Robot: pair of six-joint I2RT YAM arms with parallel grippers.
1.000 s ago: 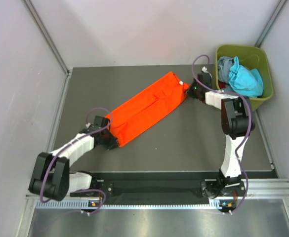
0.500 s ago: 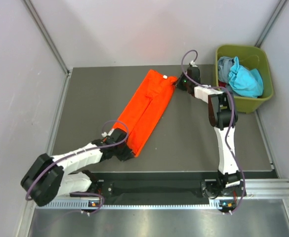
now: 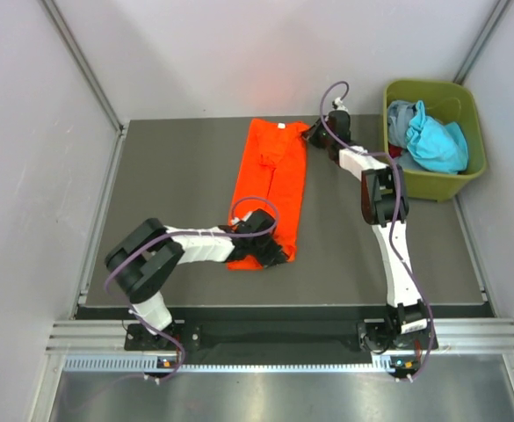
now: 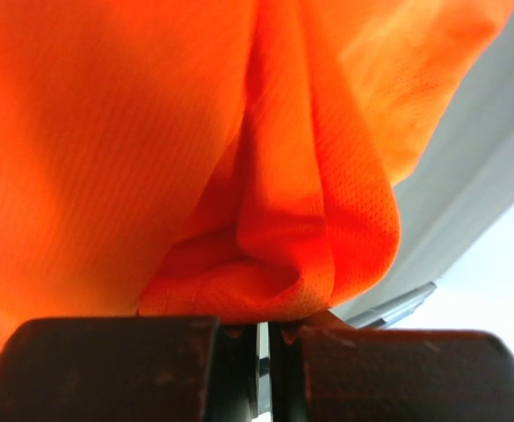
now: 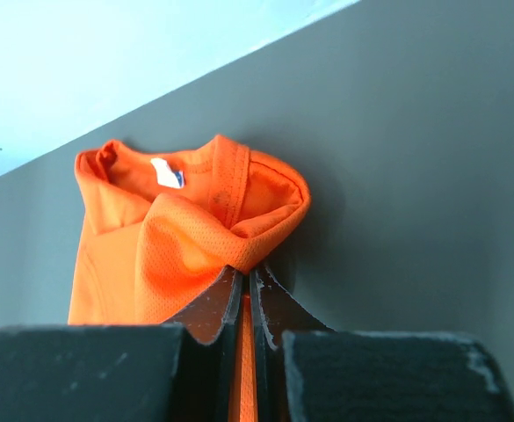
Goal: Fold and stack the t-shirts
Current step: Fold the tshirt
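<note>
A bright orange t-shirt (image 3: 270, 185), folded into a long strip, lies on the dark table from far centre toward the near side. My left gripper (image 3: 272, 252) is shut on its near end; the left wrist view shows orange mesh cloth (image 4: 265, 202) bunched against the closed jaws. My right gripper (image 3: 314, 138) is shut on the far, collar end; the right wrist view shows the collar (image 5: 230, 207) with its small white neck label (image 5: 166, 172) clear of my fingertips (image 5: 230, 294). Teal-blue (image 3: 437, 141) and grey (image 3: 401, 119) t-shirts lie heaped in the bin.
An olive-green plastic bin (image 3: 467, 105) stands at the table's far right corner. Grey walls enclose the table on the left, back and right. The metal rail with the arm bases runs along the near edge (image 3: 283, 334).
Both grippers swung the orange t-shirt from a diagonal lie to nearly straight, far to near. The left gripper moved right along the near side; the right gripper moved left and farther back.
</note>
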